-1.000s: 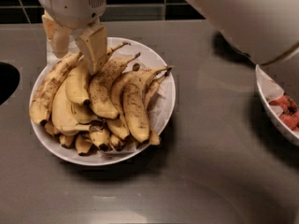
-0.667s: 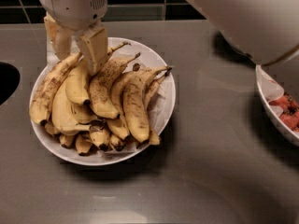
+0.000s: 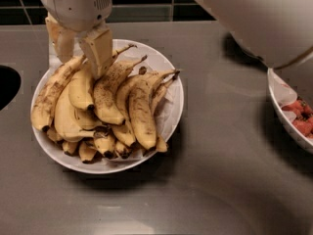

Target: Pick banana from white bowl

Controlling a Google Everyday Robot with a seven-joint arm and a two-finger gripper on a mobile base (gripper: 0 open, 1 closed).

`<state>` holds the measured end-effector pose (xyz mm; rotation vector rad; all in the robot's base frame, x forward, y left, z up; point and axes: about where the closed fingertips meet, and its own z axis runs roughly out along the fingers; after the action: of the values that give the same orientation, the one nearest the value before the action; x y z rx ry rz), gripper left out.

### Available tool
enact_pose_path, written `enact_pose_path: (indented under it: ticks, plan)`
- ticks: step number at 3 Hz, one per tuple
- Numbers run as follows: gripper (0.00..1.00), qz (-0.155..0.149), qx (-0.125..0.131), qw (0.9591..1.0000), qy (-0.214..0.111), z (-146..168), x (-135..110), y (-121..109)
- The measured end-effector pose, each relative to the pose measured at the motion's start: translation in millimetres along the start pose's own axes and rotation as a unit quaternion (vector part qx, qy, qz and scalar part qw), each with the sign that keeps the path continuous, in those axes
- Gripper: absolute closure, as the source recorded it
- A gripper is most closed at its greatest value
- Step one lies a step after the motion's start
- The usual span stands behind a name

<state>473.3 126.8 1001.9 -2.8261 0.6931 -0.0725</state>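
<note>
The white bowl (image 3: 172,84) is wide and shallow with a crumpled paper lining. It sits left of centre on the grey counter and is heaped with several bananas. The banana (image 3: 80,88) is plump and clean yellow with a black lower tip. It lies in the upper left of the heap, between a long mottled banana (image 3: 48,98) and a brown-speckled one (image 3: 108,94). My gripper (image 3: 80,58) hangs from above at the bowl's far left rim. It is down at the upper end of the banana, whose stem sticks out to the right of it.
A second white bowl (image 3: 286,116) with red pieces is cut off by the right edge. My white arm (image 3: 254,18) fills the upper right. A dark round opening (image 3: 7,84) lies at the left edge. A dark tiled wall runs along the back.
</note>
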Motion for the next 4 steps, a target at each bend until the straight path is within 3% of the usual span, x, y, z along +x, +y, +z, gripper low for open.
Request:
enact_pose_path:
  ticks: [3, 4]
  plan:
    - [0.53, 0.0, 0.0, 1.0, 0.0, 0.0, 0.0, 0.0]
    - [0.72, 0.0, 0.0, 1.0, 0.0, 0.0, 0.0, 0.0]
